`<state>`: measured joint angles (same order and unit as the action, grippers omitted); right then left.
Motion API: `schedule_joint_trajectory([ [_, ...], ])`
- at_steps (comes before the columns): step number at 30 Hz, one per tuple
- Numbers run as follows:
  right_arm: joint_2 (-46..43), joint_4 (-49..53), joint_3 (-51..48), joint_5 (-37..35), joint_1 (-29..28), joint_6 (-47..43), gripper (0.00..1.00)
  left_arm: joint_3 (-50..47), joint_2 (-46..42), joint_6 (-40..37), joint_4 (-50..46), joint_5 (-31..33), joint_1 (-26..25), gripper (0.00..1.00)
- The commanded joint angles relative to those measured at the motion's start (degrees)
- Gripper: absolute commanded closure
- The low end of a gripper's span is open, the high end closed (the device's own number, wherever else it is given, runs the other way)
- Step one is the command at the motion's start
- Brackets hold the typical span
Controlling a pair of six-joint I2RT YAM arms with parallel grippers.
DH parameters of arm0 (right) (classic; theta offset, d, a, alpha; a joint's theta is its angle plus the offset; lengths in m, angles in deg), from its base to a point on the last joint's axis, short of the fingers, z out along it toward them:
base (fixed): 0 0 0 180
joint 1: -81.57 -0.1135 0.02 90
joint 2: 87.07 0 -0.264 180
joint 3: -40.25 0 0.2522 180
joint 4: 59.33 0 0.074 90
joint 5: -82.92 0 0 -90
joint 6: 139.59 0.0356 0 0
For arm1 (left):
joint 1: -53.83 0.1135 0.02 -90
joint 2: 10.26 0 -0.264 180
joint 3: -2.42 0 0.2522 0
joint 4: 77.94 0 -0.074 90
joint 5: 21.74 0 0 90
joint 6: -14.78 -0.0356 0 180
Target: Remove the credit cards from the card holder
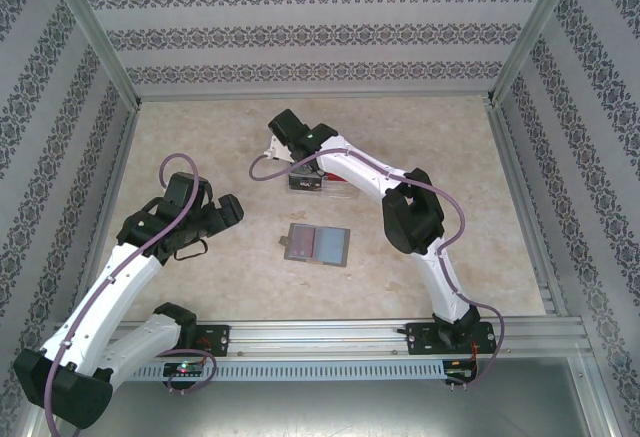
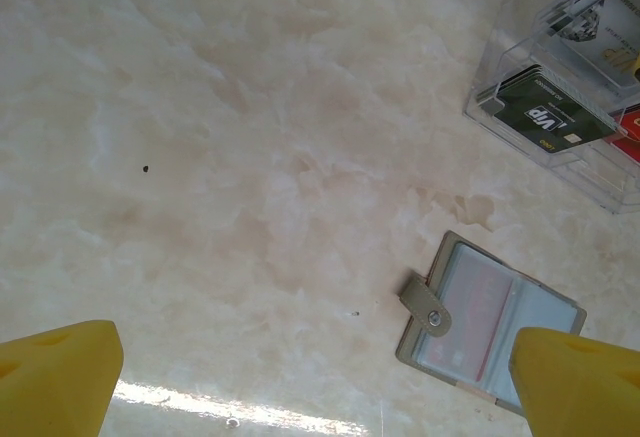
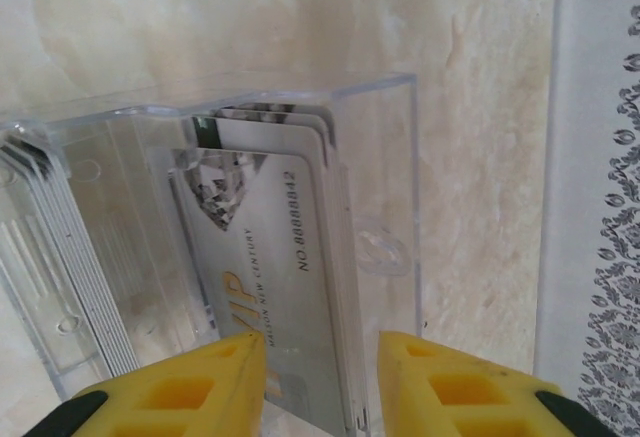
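Hovering my right pincer (image 3: 322,362) at the clear box (image 3: 385,167), far side of the table (image 1: 450,157). The yellow fingers are partly apart and straddle the edge of a silver VIP card (image 3: 265,257) that stands upright in one compartment. One finger looks to touch the card's face and there is a gap on the other side, so nothing is clamped. More pale cards are stacked behind it, and another stack (image 3: 60,247) stands in the neighbouring compartment.

My left pincer (image 2: 315,362) hangs above bare table with its jaws spread wide, holding nothing.

The card holder (image 2: 490,322) lies flat and opened like a book mid-table, between both arms, snap tab sticking out. It is well apart from the box. A reddish credit card (image 2: 470,322) sits in its pocket. A dark green VIP card (image 2: 548,115) lies in the box.
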<state>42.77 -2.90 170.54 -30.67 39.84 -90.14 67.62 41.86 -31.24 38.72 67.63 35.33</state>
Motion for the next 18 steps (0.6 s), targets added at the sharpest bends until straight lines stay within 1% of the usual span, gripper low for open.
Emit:
schedule_joint_trajectory([
  [1, -0.17, -1.24, 1.85, -1.82, 0.51, 2.88, 0.64, -0.38, -0.11, -0.18, -0.36, -0.68, 1.02, 0.0],
  [4, -1.92, -1.41, 1.93, -1.47, 0.74, 5.12, 0.64, -0.19, 0.5, -0.58, 0.31, -1.03, 1.06, 0.0],
  [5, -2.79, -1.53, 1.75, -1.43, 0.8, 6.09, 0.65, -0.02, 0.78, -0.89, 0.78, -1.37, 1.07, 0.0],
  [7, -4.44, -2.1, 0.89, -1.45, 0.86, 8.32, 0.72, 0.07, 1.35, -1.35, 1.83, -2.18, 1.09, 0.0],
  [10, -8.09, -2.7, -1.6, -0.68, 0.87, 12.99, 0.72, 0.04, 2.22, -2.01, 3.85, -4.13, 1.06, 0.0],
  [11, -9.77, -3.29, -3.19, -0.38, 0.88, 15.0, 0.74, 0.03, 2.61, -2.16, 4.65, -4.95, 1.09, 0.0],
  [13, -13.37, -4.59, -6.79, 0.25, 0.93, 19.07, 0.82, -0.19, 3.52, -2.26, 6.36, -6.51, 1.08, 0.0],
  [16, -19.1, -6.55, -13.3, 2.35, 0.96, 25.54, 0.98, -0.58, 5.13, -2.02, 9.34, -9.08, 1.1, 0.02],
  [17, -21.27, -7.01, -15.67, 3.23, 1.05, 28.36, 1.0, -0.86, 5.78, -1.75, 10.48, -9.94, 0.96, 0.03],
  [18, -22.97, -7.29, -17.64, 4.09, 1.14, 31.01, 1.0, -1.05, 6.34, -1.51, 11.47, -10.69, 0.96, 0.04],
])
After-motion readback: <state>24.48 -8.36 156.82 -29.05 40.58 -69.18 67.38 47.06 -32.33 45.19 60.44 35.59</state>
